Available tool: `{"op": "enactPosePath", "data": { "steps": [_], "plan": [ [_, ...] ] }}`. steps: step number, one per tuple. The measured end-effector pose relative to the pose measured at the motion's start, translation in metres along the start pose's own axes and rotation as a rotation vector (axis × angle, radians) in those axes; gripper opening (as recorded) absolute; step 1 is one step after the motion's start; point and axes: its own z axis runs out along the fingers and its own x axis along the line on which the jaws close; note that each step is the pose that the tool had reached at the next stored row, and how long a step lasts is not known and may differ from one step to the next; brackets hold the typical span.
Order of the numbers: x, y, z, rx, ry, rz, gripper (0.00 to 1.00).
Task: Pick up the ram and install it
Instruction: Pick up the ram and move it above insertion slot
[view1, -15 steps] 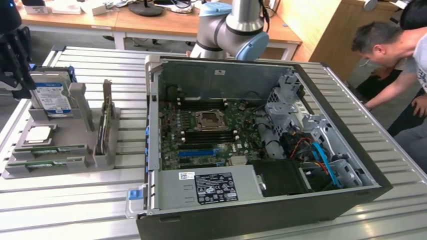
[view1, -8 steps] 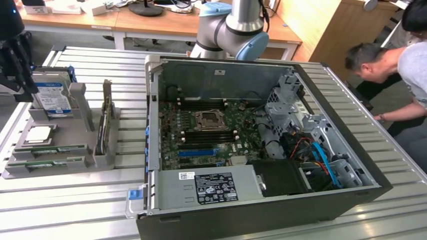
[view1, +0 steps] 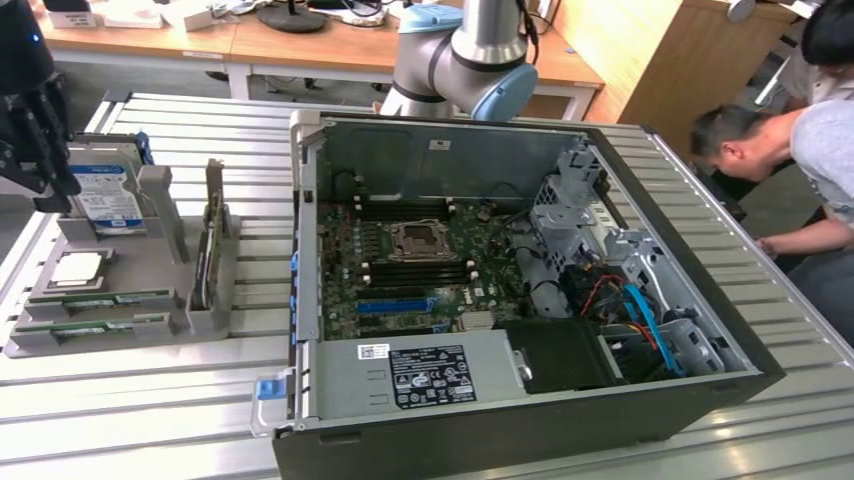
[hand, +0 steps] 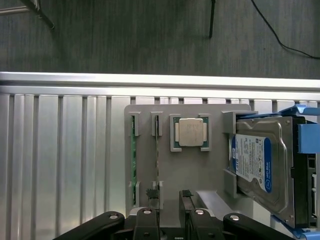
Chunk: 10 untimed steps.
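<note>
We are holding our black end effector (hand: 169, 195) partly open and empty above the grey slotted holder (hand: 190, 170). In it the long green ram stick (hand: 157, 145) is standing on edge, just beside the square silver processor (hand: 191, 132), with the blue-labelled hard drive (hand: 252, 160) sitting beyond.

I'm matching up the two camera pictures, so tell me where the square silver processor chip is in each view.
Exterior view: the processor chip lies in the grey holder at the exterior view's left, nearer the camera than the hard drive.
Wrist view: the processor chip sits in a square pocket of the grey holder, beside the hard drive.
Shared landmark: the hard drive with its blue label.
</note>
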Motion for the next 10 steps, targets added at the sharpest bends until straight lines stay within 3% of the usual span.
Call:
{"op": "enactPosePath", "data": {
  "steps": [10],
  "plan": [
    [0.0002,-0.0003,0.0109,0.0000,0.0000,0.000,0.30]
  ]
}}
